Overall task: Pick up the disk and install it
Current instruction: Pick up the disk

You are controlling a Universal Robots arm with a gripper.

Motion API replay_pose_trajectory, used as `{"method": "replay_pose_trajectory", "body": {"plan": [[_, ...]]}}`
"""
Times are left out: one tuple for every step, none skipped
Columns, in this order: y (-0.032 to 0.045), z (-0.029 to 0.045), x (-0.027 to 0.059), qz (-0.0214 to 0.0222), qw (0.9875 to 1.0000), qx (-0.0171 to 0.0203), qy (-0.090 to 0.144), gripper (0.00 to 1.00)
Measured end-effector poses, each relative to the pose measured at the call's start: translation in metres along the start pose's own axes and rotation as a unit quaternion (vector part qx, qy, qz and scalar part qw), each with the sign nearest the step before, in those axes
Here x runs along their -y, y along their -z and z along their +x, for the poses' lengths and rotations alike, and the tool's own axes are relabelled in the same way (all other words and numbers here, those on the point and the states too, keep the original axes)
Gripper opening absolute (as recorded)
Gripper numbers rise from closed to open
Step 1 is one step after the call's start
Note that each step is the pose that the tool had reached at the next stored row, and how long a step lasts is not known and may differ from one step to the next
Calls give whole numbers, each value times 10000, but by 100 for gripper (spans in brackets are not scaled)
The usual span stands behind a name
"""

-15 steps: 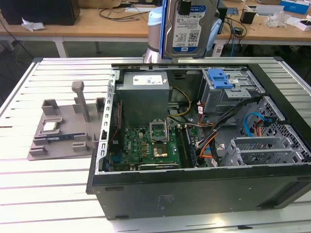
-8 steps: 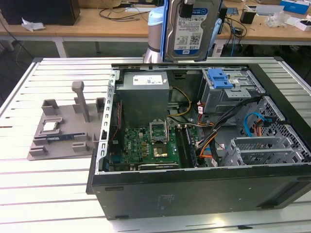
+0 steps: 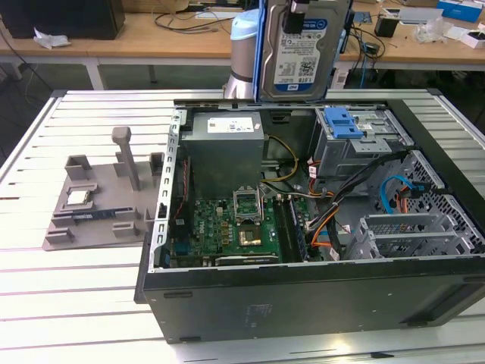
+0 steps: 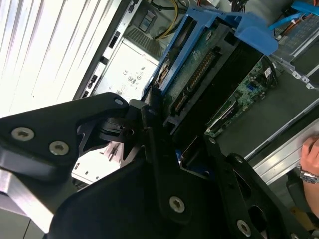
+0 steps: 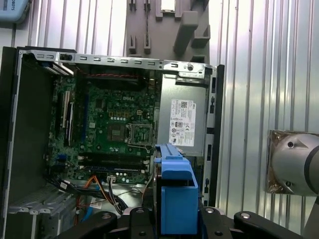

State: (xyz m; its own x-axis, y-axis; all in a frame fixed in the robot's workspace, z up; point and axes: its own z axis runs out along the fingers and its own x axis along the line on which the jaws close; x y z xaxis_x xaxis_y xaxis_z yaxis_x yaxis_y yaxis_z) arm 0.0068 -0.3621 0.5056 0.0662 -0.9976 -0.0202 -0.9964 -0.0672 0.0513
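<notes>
The disk [image 3: 303,47], a silver drive with a blue-and-white label in a blue plastic carrier, hangs upright in the air above the far edge of the open computer case [image 3: 303,303]. My gripper [image 3: 294,6] grips it from its top end. In the second wrist view the black fingers [image 4: 149,130] clamp the disk [image 4: 199,74], whose green circuit-board underside and connector show. In the first wrist view the disk's blue carrier edge [image 5: 174,191] sits between the fingers [image 5: 135,215], over the power supply side of the case [image 5: 10,124].
Inside the case lie a motherboard [image 3: 227,227], a grey power supply [image 3: 226,144], cables and a grey metal drive cage with a blue latch [image 3: 342,121]. A grey fixture holding a small chip [image 3: 79,199] stands at the exterior view's left. A person's hand with a wristwatch [image 4: 309,162] shows beside the case.
</notes>
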Motion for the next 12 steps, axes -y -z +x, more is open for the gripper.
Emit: {"method": "replay_pose_trajectory", "body": {"plan": [[-6,18,4,-1,10000,-3,0,37],[-9,26,6,-1,10000,-4,0,37],[-12,35,8,0,10000,-5,0,37],[-16,46,10,0,10000,-6,0,37],[-18,54,11,-1,10000,-7,0,37],[-24,75,14,-1,10000,-10,-1,37],[-31,99,18,-1,10000,-13,0,37],[-35,113,20,-1,10000,-15,-1,37],[-40,128,23,-1,10000,-17,-1,37],[-43,141,25,-2,10000,-19,-1,37],[-46,149,26,-2,10000,-21,-1,37],[-51,165,29,-2,10000,-24,-1,37]]}}
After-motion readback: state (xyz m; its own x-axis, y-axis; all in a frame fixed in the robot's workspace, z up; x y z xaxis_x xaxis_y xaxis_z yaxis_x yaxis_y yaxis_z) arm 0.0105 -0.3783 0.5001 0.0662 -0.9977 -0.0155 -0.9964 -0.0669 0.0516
